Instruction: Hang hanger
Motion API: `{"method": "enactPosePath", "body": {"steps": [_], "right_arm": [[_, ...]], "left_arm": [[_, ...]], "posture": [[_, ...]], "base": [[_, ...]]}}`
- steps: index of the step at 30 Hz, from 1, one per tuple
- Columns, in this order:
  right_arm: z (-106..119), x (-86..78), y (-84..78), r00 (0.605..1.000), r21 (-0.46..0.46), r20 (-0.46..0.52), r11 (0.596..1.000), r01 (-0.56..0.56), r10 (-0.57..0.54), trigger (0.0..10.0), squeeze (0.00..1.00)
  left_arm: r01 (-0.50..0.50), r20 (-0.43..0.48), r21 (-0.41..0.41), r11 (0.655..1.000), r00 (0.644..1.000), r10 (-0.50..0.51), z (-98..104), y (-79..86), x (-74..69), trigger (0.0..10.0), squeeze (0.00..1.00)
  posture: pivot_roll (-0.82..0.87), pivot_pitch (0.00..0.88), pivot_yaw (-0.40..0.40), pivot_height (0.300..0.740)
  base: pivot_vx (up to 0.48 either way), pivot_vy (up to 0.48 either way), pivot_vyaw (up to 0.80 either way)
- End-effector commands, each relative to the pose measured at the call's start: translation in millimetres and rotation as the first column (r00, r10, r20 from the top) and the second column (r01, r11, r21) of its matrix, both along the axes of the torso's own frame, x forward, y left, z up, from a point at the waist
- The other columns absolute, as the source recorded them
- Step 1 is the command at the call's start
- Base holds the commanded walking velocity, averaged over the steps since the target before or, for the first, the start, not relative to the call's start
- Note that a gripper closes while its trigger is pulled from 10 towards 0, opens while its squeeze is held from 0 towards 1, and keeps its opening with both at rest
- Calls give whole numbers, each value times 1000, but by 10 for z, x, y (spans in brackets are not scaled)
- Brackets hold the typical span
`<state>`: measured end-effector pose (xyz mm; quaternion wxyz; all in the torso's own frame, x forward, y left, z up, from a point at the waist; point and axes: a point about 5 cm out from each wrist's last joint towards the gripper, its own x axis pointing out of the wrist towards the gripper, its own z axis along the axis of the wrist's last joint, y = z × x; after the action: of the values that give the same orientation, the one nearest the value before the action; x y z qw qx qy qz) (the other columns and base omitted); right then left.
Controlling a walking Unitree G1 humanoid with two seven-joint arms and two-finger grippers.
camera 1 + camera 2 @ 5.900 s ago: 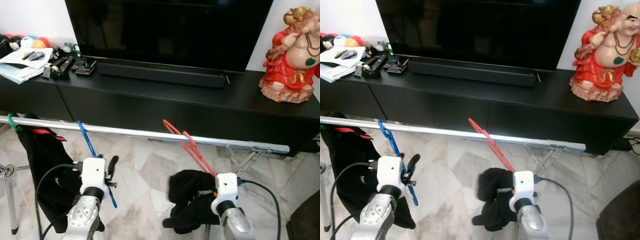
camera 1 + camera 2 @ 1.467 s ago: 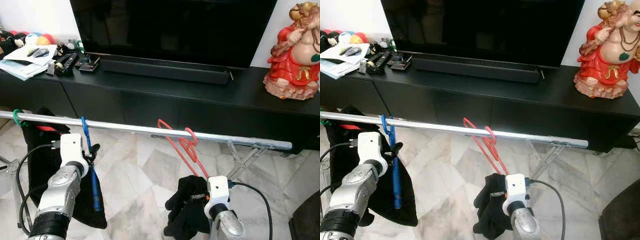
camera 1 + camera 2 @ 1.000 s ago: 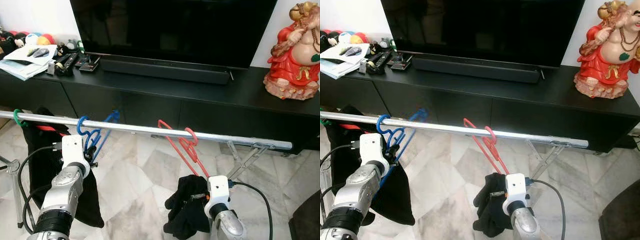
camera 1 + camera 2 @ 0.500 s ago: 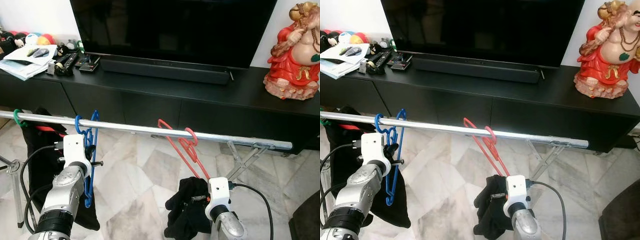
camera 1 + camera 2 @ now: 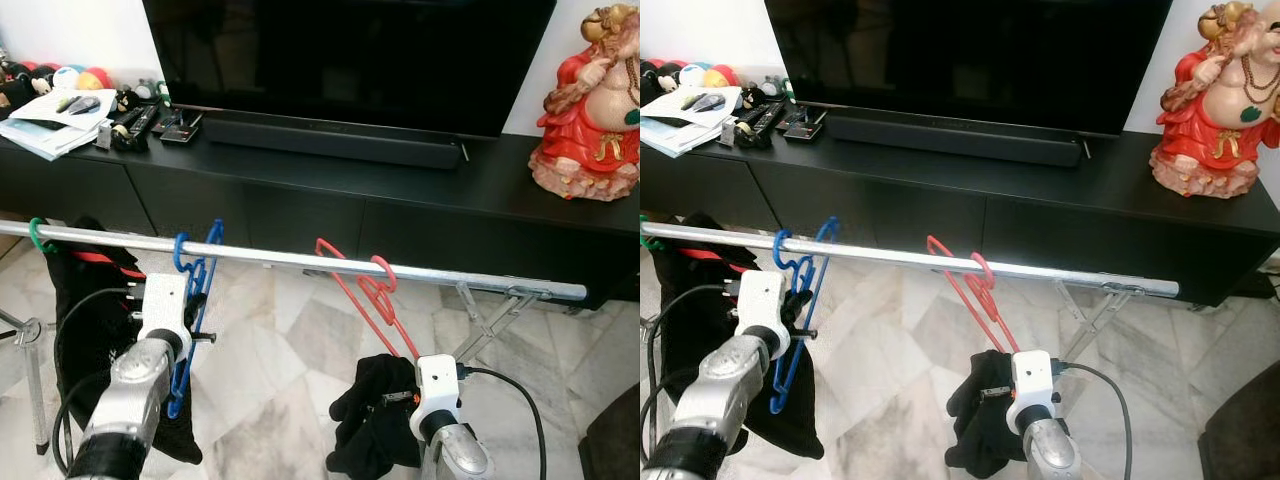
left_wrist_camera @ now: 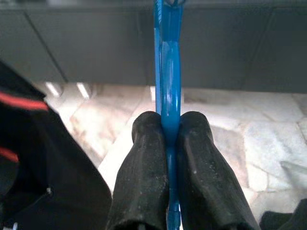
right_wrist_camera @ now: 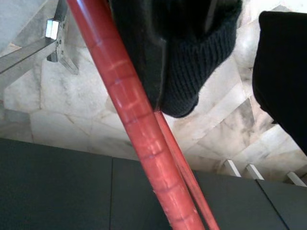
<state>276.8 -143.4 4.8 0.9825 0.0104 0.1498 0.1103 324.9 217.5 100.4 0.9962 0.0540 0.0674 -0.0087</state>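
Left wrist view: the left gripper [image 6: 169, 139] has both black fingers [image 6: 144, 167] pressed flat against the blue hanger [image 6: 168, 81], no gap showing on either side of the plastic
Left gripper position: just below the silver rail [image 5: 300, 260], left of its middle, silver arm rising from the lower left corner of the head views
Right gripper: the right gripper [image 7: 160, 103] sits low near the centre, white wrist housing [image 5: 436, 378] uppermost; a dark finger lies against the red hanger [image 5: 368, 295]; whether the fingers are clamped cannot be told
Hanger count: two bare ones, one blue and one red, plus a green hook [image 5: 38, 236] at the far left end of the rail
Blue hanger condition: thin bright blue plastic, hook over the rail, body hanging down beside the left gripper and turned nearly edge-on to the head camera
Red hanger condition: thin red plastic, hook at the rail near its middle, body slanting down and right to the right gripper
Garments: two seen, a black garment [image 5: 75, 300] with a red stripe hanging from the green hook, and a black knit item [image 5: 372, 415] bunched beside the right gripper
Surroundings: black TV cabinet [image 5: 320, 190] behind the rail, a television [image 5: 350, 55], a red and gold figurine [image 5: 590, 110] at its right end, papers and remotes [image 5: 100, 115] at its left end, marble floor [image 5: 290, 350] below
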Motion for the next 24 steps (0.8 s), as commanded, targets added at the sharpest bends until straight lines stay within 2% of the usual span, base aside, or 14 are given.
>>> {"method": "enactPosePath", "body": {"steps": [1,5,8,12,15,17,19,20,21,22,23,24], "right_arm": [[17,13,3,1000,-1,13,1000,0,0,10000,0],[20,11,3,1000,1,16,1000,2,-2,10000,0],[28,12,-10,1000,0,22,1000,8,-8,10000,0],[42,21,-27,999,-1,29,1000,12,-12,10000,0],[49,24,-35,999,-3,33,1000,15,-15,10000,0],[59,28,-39,999,-4,37,1000,16,-16,10000,0],[67,32,-44,999,-5,40,1000,20,-19,10000,0],[73,34,-44,999,-5,42,1000,20,-20,10000,0],[77,35,-44,999,-5,44,1000,21,-21,10000,0],[85,38,-42,999,-6,47,1000,21,-20,10000,0],[95,40,-40,999,-6,50,1000,21,-21,10000,0],[95,40,-40,999,-6,50,1000,21,-21,10000,0]], "left_arm": [[16,45,42,999,999,-18,84,22,-16,0,0],[20,83,41,999,996,-23,112,48,-99,0,0],[28,126,83,996,991,-38,108,45,-230,0,0],[23,149,75,997,988,-34,81,-2,-326,0,0],[43,131,80,996,990,-53,8,-60,-400,0,0],[71,88,112,991,993,-81,-124,-100,-503,0,0],[81,63,105,991,994,-88,-212,-107,-567,0,0],[81,30,118,990,996,-85,-296,-82,-608,588,0],[81,7,128,988,997,-82,-353,-63,-637,588,0],[60,-39,132,989,998,-55,-458,2,-669,10000,0],[30,-97,125,992,995,-18,-588,85,-711,10000,0],[30,-97,125,992,995,-18,-588,85,-711,10000,0]], "posture": [[-22,101,12,740],[-23,98,15,740],[-25,97,12,740],[-26,99,8,740],[-27,99,7,740],[-31,101,6,740],[-30,103,6,740],[-29,103,6,740],[-29,103,6,740],[-28,104,5,740],[-26,105,5,740],[-26,105,5,740]], "base": [[0,0,0],[0,0,0],[0,0,0],[0,0,0],[0,0,0],[0,0,0],[0,0,0],[0,0,0],[0,0,0],[0,0,0],[0,0,0],[0,0,0]]}}
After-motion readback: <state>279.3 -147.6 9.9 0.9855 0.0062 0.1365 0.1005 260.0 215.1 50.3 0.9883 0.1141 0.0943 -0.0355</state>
